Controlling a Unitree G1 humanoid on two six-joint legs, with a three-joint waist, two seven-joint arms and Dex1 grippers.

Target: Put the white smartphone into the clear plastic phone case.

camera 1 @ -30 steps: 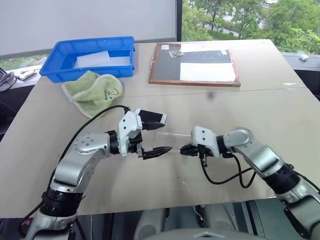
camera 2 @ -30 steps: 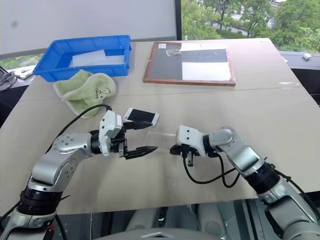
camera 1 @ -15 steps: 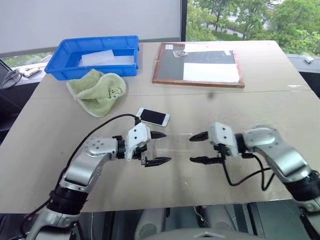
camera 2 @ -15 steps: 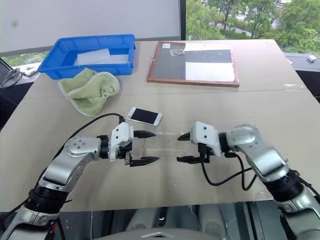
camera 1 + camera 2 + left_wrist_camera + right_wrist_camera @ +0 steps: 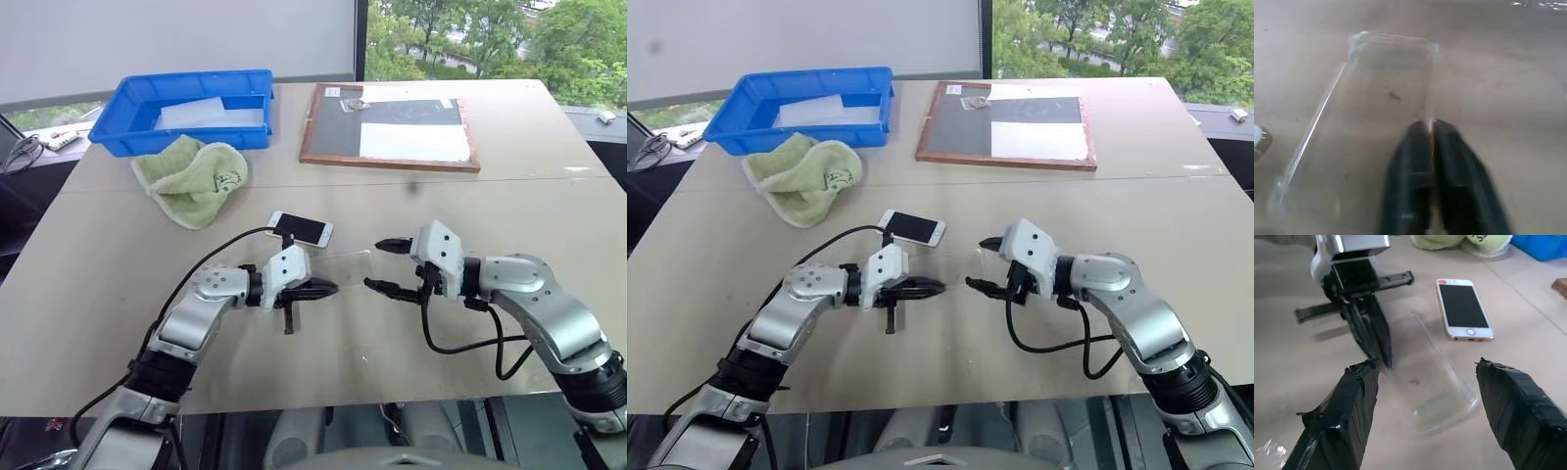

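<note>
We see the clear plastic phone case (image 5: 1437,387) lying flat on the desk (image 5: 549,211), near the middle, a bit toward the front edge. It's very hard to see from the head cam, just a faint shiny outline betw. the 2 arms.

Our left gripper (image 5: 1428,132) has its black fingers (image 5: 1410,161) pressed together on one long side wall of the case, so it's pinching the case's thin edge. In the right wrist cam the same gripper (image 5: 1374,340) comes down onto the case edge.

Our right gripper (image 5: 385,266) hangs just above the other end of the case w/ its fingers (image 5: 1349,406) spread wide apart. Nothing is betw. them; they aren't touching the case.

The white smartphone (image 5: 300,229) lies flat on the desk, screen up, just behind the case & near our left gripper. Nothing is holding it.

Toward the back left corner of the desk sits a blue bin (image 5: 118,137) w/ a white sheet (image 5: 211,113) inside. A green towel (image 5: 191,176) lies bunched up just in front of the bin. Near the back edge, more to the right, lies a wood-framed board (image 5: 392,122), dark w/ a white patch.
</note>
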